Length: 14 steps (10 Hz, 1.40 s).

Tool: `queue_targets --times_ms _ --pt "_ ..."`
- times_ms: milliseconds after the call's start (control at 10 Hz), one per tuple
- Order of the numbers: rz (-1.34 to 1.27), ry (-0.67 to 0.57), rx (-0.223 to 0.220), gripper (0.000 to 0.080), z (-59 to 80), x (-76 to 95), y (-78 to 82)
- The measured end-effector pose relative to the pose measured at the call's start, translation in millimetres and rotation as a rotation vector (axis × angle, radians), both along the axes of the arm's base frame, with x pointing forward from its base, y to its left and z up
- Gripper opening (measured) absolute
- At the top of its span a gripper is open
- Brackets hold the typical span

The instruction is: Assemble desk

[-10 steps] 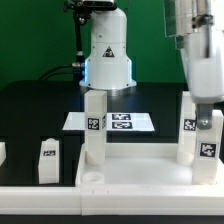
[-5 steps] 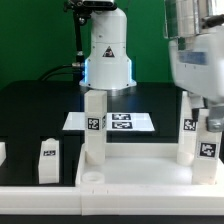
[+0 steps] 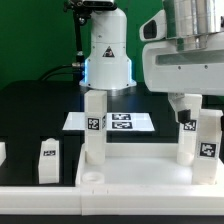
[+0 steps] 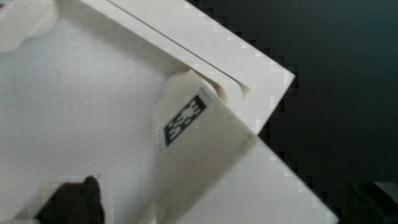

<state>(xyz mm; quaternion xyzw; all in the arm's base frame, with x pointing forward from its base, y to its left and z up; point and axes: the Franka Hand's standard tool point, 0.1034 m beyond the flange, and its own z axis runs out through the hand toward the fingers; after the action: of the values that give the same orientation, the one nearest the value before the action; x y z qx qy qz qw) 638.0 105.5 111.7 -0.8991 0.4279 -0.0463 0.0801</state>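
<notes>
The white desk slab (image 3: 140, 168) lies flat at the front. Three tagged white legs stand upright on it: one at the exterior view's left (image 3: 93, 125), and two at its right, one behind (image 3: 187, 135) and one in front (image 3: 208, 140). A fourth leg (image 3: 48, 160) lies loose on the black table. My gripper (image 3: 196, 106) hangs just above the two right legs, open and holding nothing. In the wrist view a tagged leg (image 4: 187, 118) stands against the slab (image 4: 89, 100), and two dark fingertips show at the picture's edge.
The marker board (image 3: 120, 122) lies behind the slab. The arm's white base (image 3: 108, 50) stands at the back centre. A white rail (image 3: 40, 195) runs along the front edge. Another small white piece (image 3: 2, 152) sits at the exterior view's far left.
My gripper has opened and let go of the front right leg. The leg stays standing on the slab.
</notes>
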Motion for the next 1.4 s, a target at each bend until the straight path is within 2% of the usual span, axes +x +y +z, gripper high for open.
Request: queue_targets --times_ms 100,200,300,500,600,900,1000,1200,1300,1400 --pt "0.241 -0.017 -0.074 0.0649 1.1 0.1 7.3" --pt "0.347 -0.026 -0.096 0.0649 0.4 -0.4 11.4" --pt "0.314 -0.024 -0.091 0.0649 0.3 -0.2 9.1" --pt "0.309 -0.023 -0.091 0.0384 0.1 -0.2 8.9" --pt "0.230 -0.013 -0.081 0.0291 -0.1 -0.7 6.9" --pt "-0.145 0.029 -0.027 0.0291 0.2 -1.8 4.7" --pt "-0.321 0.058 0.005 0.0291 0.2 -2.2 6.3" --pt "-0.742 0.099 0.101 0.0290 -0.3 1.6 9.1" --pt "-0.864 0.113 0.135 0.0290 -0.4 2.2 8.4" --pt "-0.892 0.118 0.138 0.0291 -0.4 2.1 7.7"
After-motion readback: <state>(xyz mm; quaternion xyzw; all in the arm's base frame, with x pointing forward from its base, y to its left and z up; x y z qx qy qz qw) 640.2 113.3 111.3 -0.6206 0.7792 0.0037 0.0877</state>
